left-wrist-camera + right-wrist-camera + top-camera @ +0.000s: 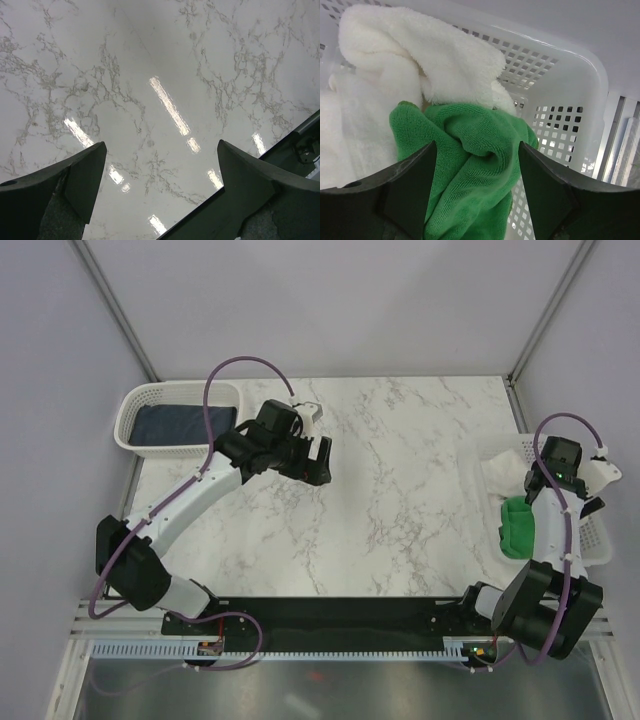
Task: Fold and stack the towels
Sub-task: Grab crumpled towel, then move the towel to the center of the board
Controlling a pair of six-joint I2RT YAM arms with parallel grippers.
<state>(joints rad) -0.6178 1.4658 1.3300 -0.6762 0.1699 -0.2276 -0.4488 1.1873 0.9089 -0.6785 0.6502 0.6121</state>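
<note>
Navy towel (170, 423) lies in the left-hand basket (128, 412) at 10 o'clock. Green towel (470, 170) and white towel (420, 60) are heaped in the right-hand basket (570, 75) at 3 o'clock. Right pincer (477, 150) gapes astride the green one. Left pincer (160, 150) hangs wide above the marble worktop (150, 60).

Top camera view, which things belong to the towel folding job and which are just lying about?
Job: navy towel, green towel, white towel, left basket, right basket, marble table.
Lying about: nothing.
</note>
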